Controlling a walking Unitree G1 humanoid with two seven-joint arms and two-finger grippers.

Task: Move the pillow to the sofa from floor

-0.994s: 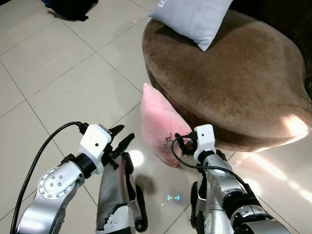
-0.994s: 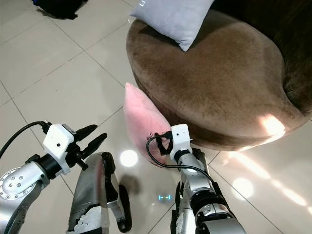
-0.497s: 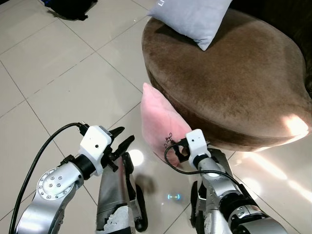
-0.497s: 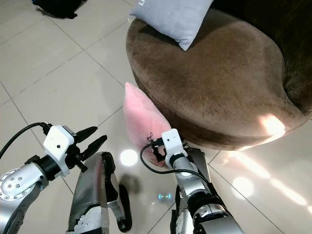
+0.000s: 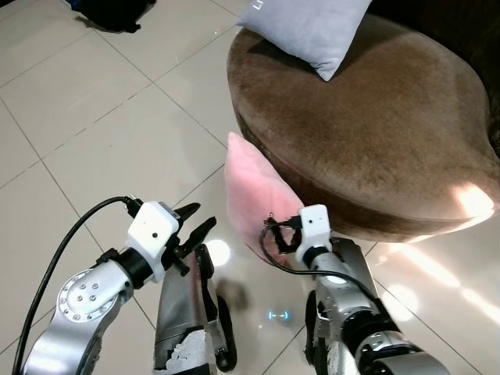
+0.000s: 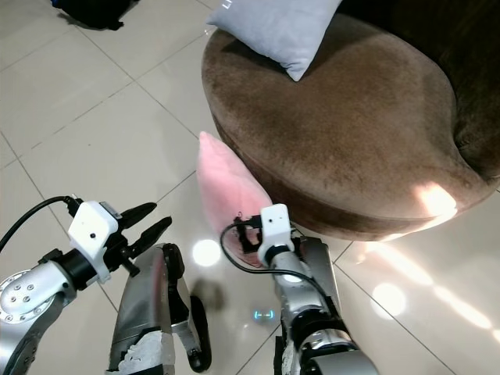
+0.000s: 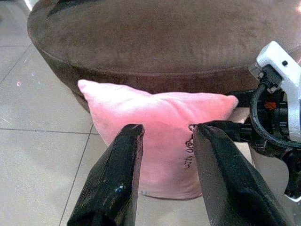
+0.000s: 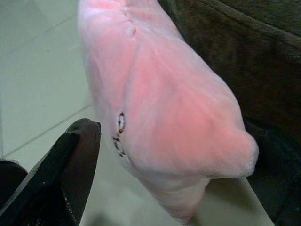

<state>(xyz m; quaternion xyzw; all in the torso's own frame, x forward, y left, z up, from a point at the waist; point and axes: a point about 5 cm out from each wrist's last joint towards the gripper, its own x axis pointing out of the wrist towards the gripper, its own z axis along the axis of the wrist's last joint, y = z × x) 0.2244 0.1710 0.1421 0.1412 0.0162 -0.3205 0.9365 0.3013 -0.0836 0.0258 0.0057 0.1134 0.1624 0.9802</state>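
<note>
A pink pillow [image 5: 254, 195] stands on edge on the tiled floor, leaning against the round brown sofa [image 5: 375, 117]. My right gripper [image 5: 280, 231] is at the pillow's lower right corner, open. In the right wrist view one of its fingers [image 8: 70, 169] lies just beside the pillow's corner [image 8: 188, 155], and the other finger is hidden behind the fabric. My left gripper [image 5: 201, 217] hovers open a short way left of the pillow. In the left wrist view its two fingers [image 7: 117, 179] frame the pillow's face [image 7: 160, 122] without touching it.
A grey pillow [image 5: 312, 27] lies on the sofa's far left part. A black bag [image 5: 113, 12] sits on the floor at the far left. My own legs [image 5: 183, 312] stand on the glossy tiles below the grippers. Open floor stretches to the left.
My right gripper has moved left and in onto the pillow's lower corner. The left gripper has stayed almost still.
</note>
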